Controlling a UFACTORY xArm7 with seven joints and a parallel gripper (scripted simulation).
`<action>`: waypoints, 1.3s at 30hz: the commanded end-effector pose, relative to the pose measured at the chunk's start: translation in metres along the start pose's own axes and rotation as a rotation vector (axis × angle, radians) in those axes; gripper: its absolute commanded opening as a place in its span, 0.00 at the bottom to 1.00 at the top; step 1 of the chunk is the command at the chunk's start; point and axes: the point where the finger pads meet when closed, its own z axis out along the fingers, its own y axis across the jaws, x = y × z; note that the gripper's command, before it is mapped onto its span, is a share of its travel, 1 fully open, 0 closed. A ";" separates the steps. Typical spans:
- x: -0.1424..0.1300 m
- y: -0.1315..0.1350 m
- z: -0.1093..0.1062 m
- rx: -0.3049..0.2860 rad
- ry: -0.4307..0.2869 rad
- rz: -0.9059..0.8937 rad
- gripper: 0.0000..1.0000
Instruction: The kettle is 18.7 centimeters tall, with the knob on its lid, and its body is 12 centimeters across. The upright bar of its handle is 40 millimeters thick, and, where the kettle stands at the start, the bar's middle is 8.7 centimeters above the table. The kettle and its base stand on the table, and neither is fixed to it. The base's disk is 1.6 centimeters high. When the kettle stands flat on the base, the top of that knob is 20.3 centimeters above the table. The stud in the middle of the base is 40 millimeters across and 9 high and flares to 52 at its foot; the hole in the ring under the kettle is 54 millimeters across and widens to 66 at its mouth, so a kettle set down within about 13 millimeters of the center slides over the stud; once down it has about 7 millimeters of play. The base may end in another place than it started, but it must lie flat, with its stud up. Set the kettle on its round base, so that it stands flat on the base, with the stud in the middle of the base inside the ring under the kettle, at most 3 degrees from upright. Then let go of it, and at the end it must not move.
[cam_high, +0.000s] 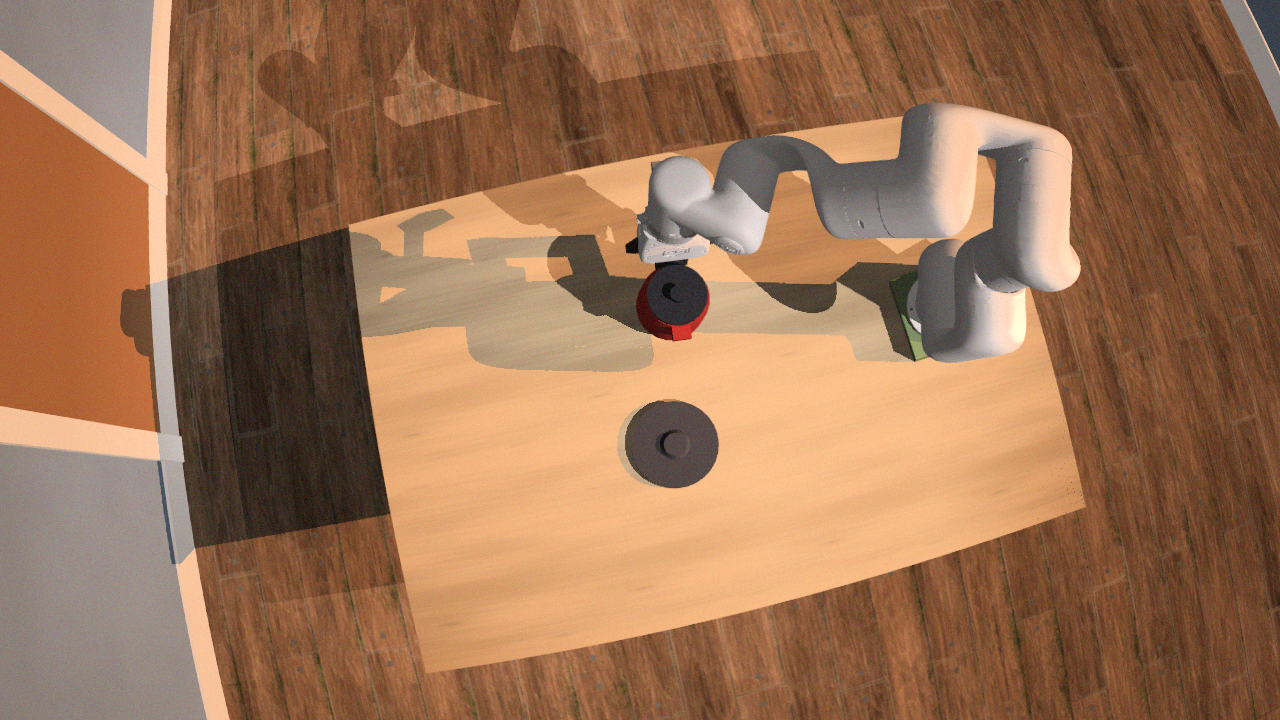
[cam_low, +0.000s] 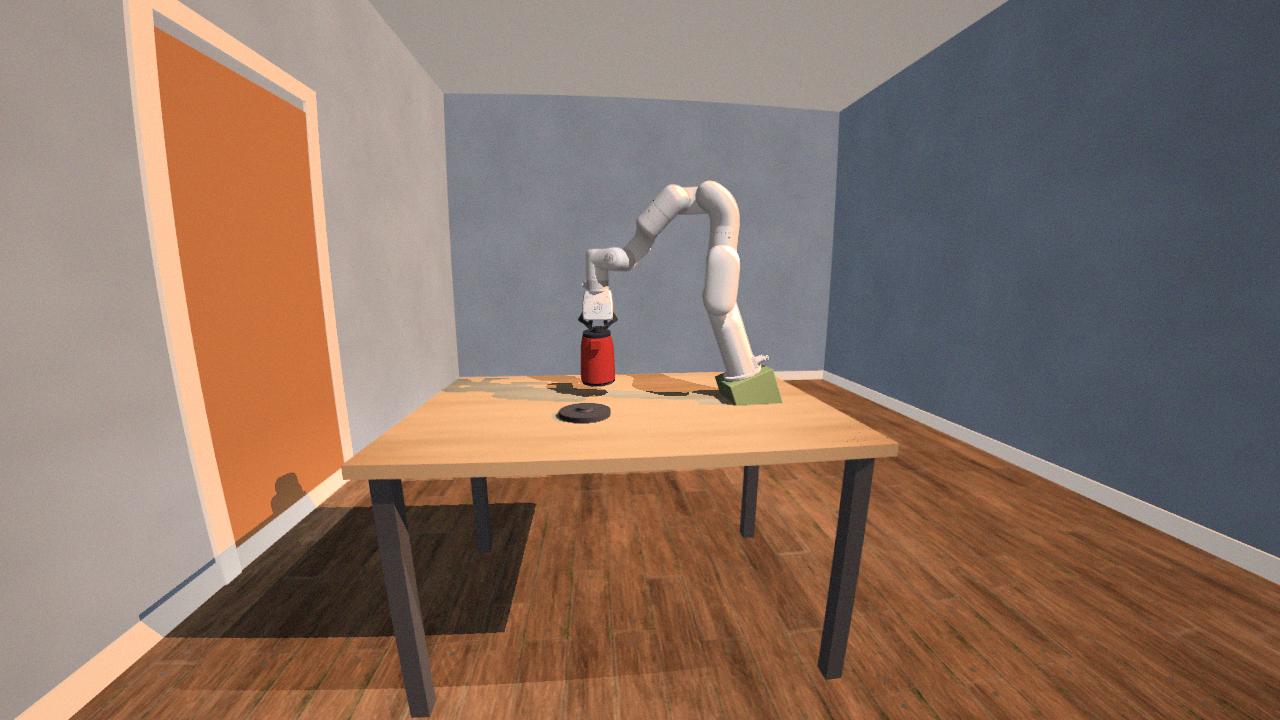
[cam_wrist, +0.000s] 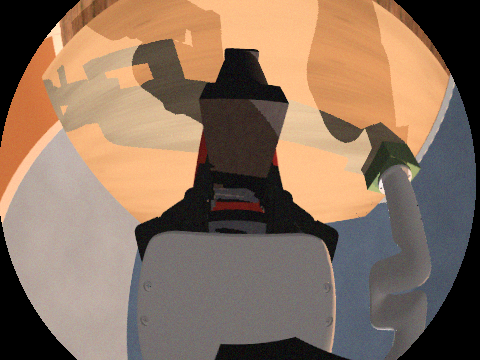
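Note:
The red kettle (cam_high: 673, 308) (cam_low: 597, 360) (cam_wrist: 242, 130) with a dark lid hangs upright a little above the table (cam_high: 850, 483) (cam_low: 644, 443), over its back half. My gripper (cam_high: 668, 261) (cam_low: 597, 324) (cam_wrist: 238, 161) reaches down from above and is shut on the kettle's handle on the far side of the body. The round dark base (cam_high: 671, 444) (cam_low: 583, 412) lies flat on the table with its stud up, nearer the front edge and apart from the kettle. The wrist view does not show the base.
The arm's green mounting block (cam_high: 902, 315) (cam_low: 750, 387) (cam_wrist: 392, 156) stands at the table's back right. An orange door (cam_low: 241, 295) is in the left wall. The wooden floor surrounds the table.

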 end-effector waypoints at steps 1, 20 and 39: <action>-0.008 -0.002 -0.002 0.005 0.002 0.001 0.00; -0.071 -0.008 -0.002 0.005 0.002 0.001 0.00; -0.132 -0.014 -0.002 0.005 0.002 0.001 0.00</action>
